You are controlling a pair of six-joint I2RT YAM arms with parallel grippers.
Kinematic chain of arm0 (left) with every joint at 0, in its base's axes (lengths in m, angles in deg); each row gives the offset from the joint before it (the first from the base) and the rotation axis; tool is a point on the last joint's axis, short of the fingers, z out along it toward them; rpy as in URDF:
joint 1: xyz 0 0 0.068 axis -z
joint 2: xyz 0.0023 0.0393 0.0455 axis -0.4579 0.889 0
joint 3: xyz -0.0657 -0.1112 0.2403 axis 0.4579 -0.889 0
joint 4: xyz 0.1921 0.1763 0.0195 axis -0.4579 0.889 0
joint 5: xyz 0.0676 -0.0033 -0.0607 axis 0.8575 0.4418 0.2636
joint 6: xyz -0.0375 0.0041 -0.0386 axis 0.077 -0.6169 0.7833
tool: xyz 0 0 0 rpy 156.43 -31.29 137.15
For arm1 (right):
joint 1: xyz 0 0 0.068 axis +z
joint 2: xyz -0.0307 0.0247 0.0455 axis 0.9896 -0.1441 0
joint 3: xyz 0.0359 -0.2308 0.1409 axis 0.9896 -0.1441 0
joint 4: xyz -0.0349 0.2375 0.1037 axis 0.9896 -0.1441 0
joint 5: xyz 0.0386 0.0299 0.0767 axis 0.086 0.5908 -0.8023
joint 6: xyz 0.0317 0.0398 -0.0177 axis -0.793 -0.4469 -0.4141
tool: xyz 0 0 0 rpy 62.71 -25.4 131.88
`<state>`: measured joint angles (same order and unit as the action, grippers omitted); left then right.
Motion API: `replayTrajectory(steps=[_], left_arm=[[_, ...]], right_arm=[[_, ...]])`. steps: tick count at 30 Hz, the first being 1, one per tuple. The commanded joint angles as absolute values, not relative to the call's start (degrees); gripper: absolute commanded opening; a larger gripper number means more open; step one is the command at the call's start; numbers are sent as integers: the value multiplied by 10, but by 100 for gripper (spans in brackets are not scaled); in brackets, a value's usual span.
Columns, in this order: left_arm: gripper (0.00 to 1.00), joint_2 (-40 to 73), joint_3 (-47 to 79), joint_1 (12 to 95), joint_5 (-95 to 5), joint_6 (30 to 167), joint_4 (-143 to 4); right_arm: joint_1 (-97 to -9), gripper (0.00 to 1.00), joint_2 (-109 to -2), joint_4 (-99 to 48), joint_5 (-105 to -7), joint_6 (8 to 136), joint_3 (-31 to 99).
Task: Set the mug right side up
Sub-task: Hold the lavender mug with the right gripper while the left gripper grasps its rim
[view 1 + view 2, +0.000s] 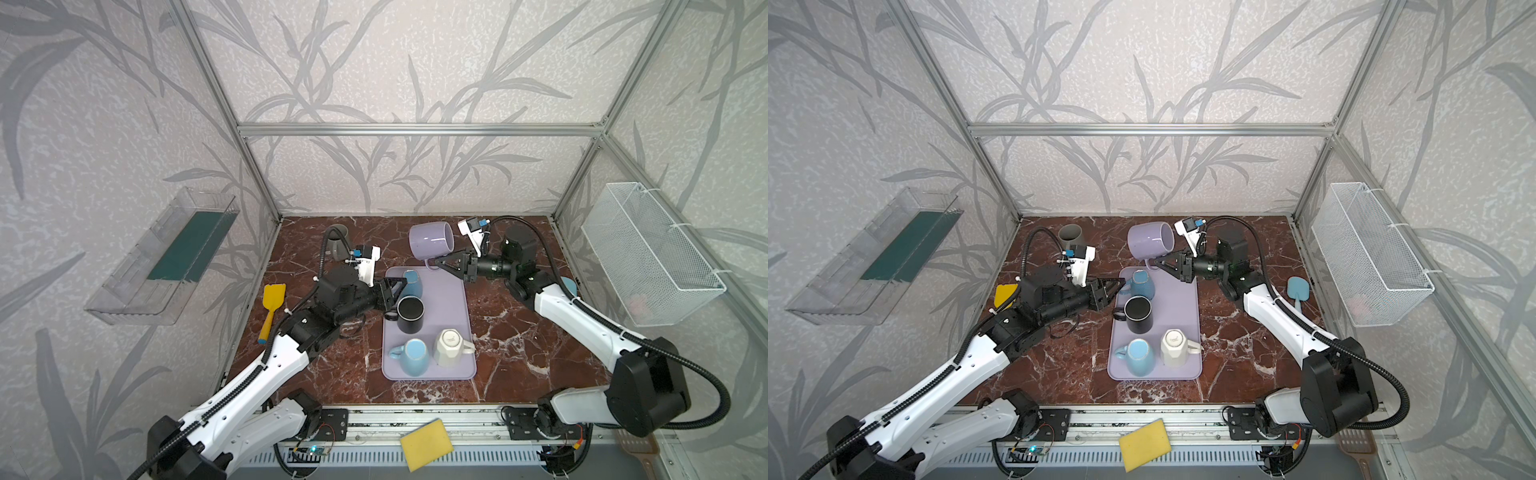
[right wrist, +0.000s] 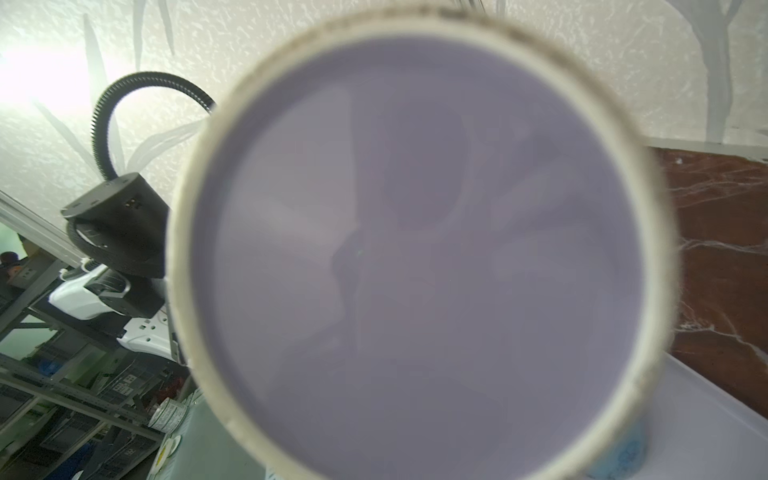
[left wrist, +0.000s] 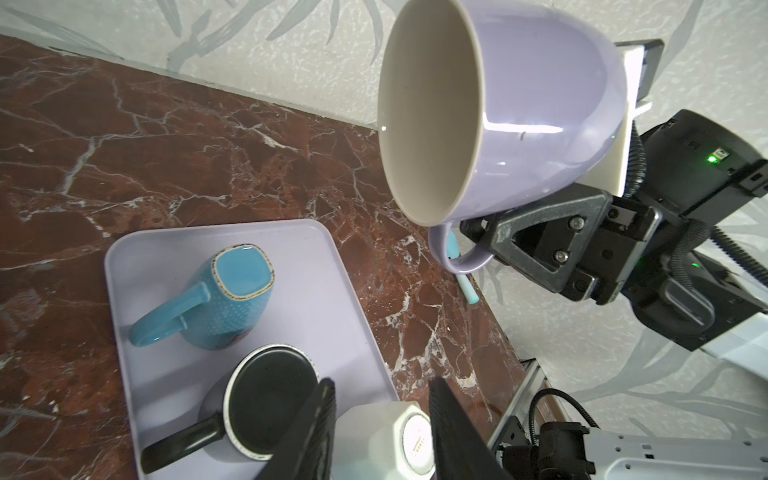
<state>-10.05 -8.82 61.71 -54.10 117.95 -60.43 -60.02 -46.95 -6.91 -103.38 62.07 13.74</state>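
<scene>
Mug [image 1: 430,243], the big lilac one, is in the air on its side above the far half of the bench [image 1: 519,332], about over the far edge of the tray [image 1: 461,299]. Its mouth faces the left arm and its base fills the right wrist view. Four smaller mugs stand base up on the tray: the teal mug [image 1: 411,282] at the far end, the black mug [image 1: 410,313] in the middle, and the blue mug [image 1: 415,355] and white mug [image 1: 451,347] at the near end. The right gripper [image 1: 440,262] is clamped on the handle [image 3: 451,259], which hangs below the body, so the whole weight sits above a small pinch. The left gripper [image 1: 399,286] hovers beside the teal mug at the tray's left edge, jaws partly spread and empty. The mug looks like glazed ceramic, so it is probably stiff, fairly heavy for its size, slick and breakable. Held by the loop alone, it could swivel or slide in the jaws as the wrist rolls. The handle seems the right hold, pinched close to the wall. A slow roll until the mouth faces up should suit it, followed by a gentle landing on bare tray or bench, clear of the teal mug.
</scene>
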Motion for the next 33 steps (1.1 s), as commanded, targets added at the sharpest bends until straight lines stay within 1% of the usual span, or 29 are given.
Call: replayTrajectory(steps=[1,6,12,22,33], left_arm=[[39,-93,-89,621,-581,1209,-680],[37,-95,-110,622,-599,1235,-751],[37,-81,-100,623,-628,1246,-786],[37,-54,-89,625,-658,1279,-866],[38,-36,-80,625,-681,1286,-917]], right_arm=[[-600,0,-435,49,-1066,563,146],[-597,0,-419,65,-1074,545,144],[-590,0,-403,37,-1073,563,149],[-576,0,-392,35,-1065,560,151],[-564,0,-385,65,-1064,539,148]])
